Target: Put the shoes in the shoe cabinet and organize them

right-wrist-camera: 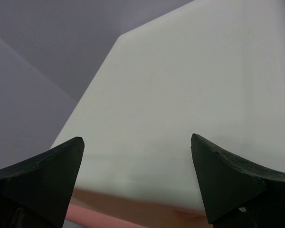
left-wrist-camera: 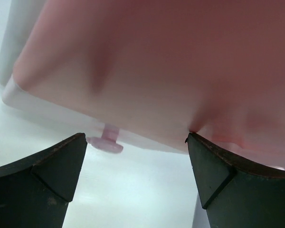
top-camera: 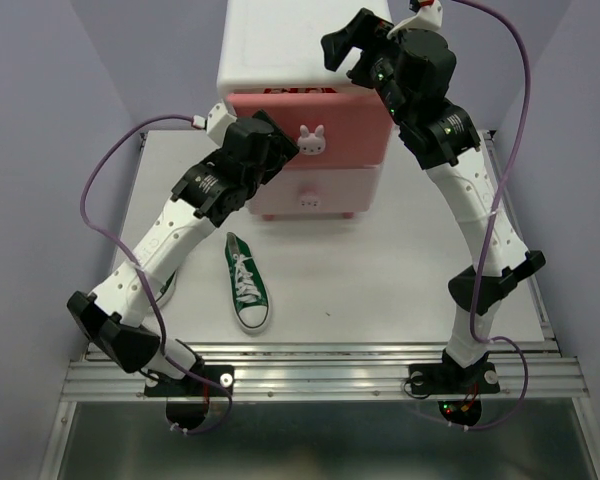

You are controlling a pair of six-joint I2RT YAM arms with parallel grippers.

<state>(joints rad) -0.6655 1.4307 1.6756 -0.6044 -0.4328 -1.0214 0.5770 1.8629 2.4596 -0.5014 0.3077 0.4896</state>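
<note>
The shoe cabinet [top-camera: 280, 40] stands white at the back of the table, with a darker pink upper drawer front [top-camera: 340, 125] and a paler lower one [top-camera: 330, 190], each with a bunny knob. A sliver of red and white [top-camera: 295, 90] shows behind the upper front. One green shoe [top-camera: 247, 282] lies on the table, and the edge of another [top-camera: 167, 288] peeks out beside my left arm. My left gripper [top-camera: 283, 150] [left-wrist-camera: 135, 137] is open against the upper front's left part, with a knob [left-wrist-camera: 106, 142] near its left finger. My right gripper [top-camera: 338, 50] [right-wrist-camera: 137, 138] hovers open over the cabinet top [right-wrist-camera: 190, 95].
Purple walls enclose the table [top-camera: 400, 270] on the left, right and back. A metal rail [top-camera: 320, 375] runs along the near edge by the arm bases. Purple cables loop out from both arms.
</note>
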